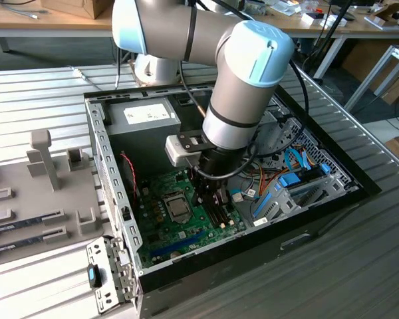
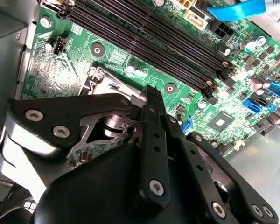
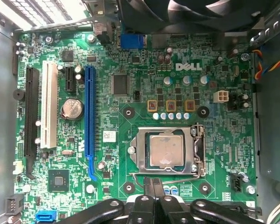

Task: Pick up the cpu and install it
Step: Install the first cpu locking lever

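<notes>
Sitting in its socket (image 3: 167, 150) on the green board (image 3: 144, 65), the cpu (image 3: 166, 149) lies just beside the fingers (image 3: 154, 189), which look pressed together on nothing. Risk: if it is misaligned, any downward push could bend the socket contacts.

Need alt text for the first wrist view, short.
A silvery-grey square cpu sits in the metal-framed socket of a green motherboard. The black gripper hovers at the socket's edge, fingers together. A long blue slot and a white slot lie beside the socket.
</notes>
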Controlling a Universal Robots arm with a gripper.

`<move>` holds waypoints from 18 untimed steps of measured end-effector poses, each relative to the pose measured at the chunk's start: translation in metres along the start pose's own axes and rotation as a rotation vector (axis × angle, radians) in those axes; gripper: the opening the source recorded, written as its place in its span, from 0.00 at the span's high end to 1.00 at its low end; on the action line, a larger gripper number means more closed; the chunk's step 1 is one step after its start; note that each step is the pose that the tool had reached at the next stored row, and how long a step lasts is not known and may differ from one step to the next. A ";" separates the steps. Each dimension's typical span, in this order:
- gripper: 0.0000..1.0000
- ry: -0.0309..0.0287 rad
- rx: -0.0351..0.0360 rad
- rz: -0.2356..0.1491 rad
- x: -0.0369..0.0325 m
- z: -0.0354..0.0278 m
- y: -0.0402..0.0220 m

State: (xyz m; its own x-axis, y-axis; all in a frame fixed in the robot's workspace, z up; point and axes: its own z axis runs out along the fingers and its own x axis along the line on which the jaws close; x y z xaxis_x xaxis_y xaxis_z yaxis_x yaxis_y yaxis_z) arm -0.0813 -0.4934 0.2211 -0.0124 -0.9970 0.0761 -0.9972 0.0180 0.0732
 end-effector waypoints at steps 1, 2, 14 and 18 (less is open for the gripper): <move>0.89 0.0003 0.0000 0.000 0.0006 0.0003 0.0000; 0.89 0.0005 0.0000 0.000 0.0010 0.0005 -0.0001; 0.89 0.0007 0.0000 0.000 0.0048 0.0053 0.0067; 0.89 0.0006 0.0001 0.000 0.0062 0.0065 0.0073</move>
State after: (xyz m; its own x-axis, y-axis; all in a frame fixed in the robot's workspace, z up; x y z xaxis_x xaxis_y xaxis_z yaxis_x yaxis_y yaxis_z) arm -0.0891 -0.4999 0.2156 -0.0124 -0.9970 0.0767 -0.9972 0.0181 0.0731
